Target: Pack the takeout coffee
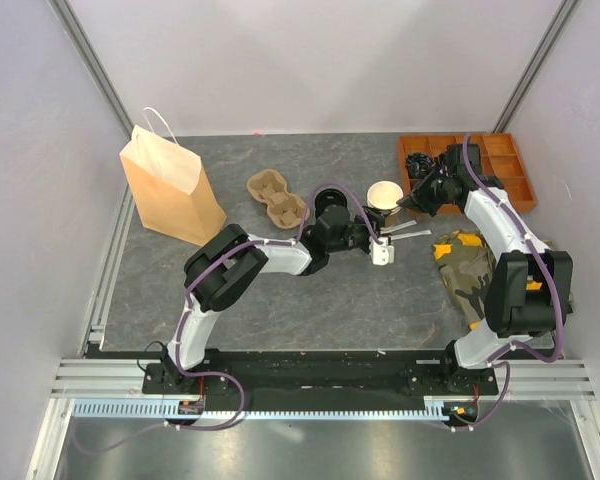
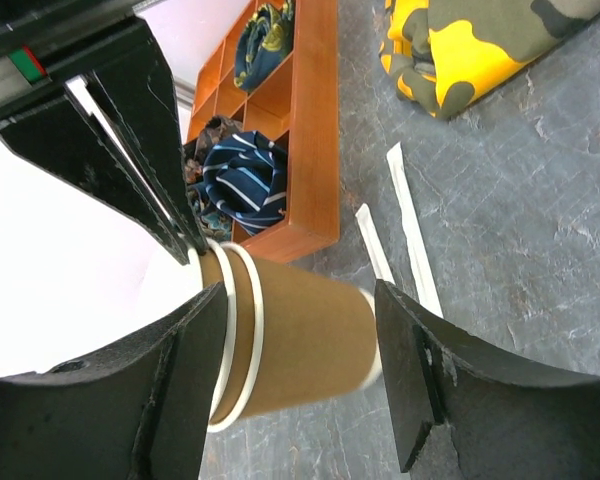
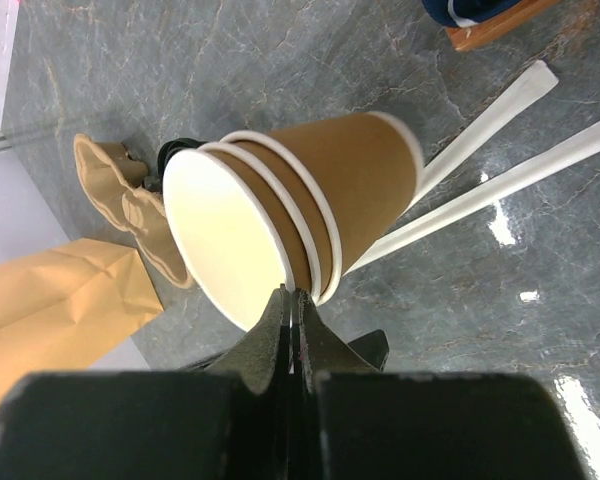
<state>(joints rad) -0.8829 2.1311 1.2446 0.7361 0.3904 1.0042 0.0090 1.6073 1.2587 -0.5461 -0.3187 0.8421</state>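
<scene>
Nested kraft cup stack tilted, rim pinched by closed right gripper; left gripper fingers apart, bracketing stack lengthwise, contact unclear.

The bare desk is lying open in the near middle. The stacked cups are hanging tilted farther back, two wrapped straws are lying just beside, an orange tray is walling the far right, and a camouflage cloth is covering the right side.
</scene>
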